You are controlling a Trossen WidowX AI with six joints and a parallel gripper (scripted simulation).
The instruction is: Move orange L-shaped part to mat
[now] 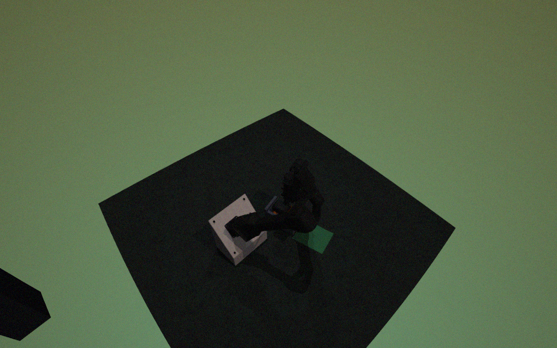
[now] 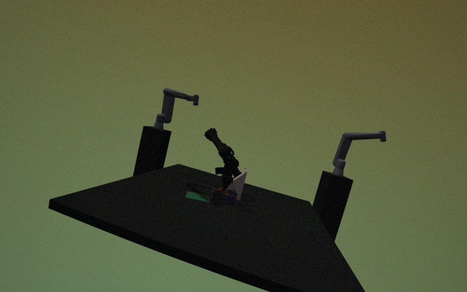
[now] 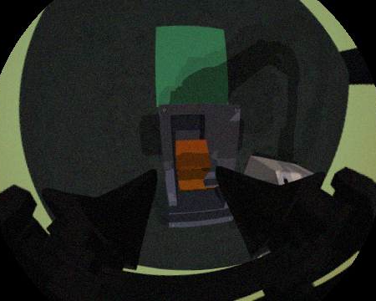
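The orange part is tipped in the pocket of the grey tray. Its end toward the mat is raised; its L-shaped end is low in the pocket. My gripper is open, pointing down over the tray, with one fingertip on each side of the part in the wrist view. Whether the fingertips are level with the raised end is not clear. In the top view the arm hides the fingers and most of the tray. The green mat lies beside the tray and bears nothing but shadow.
A pale wedge-shaped block stands close to the tray, under part of my arm in the top view. Two grey arms stand on dark pedestals beyond the edge of the dark table.
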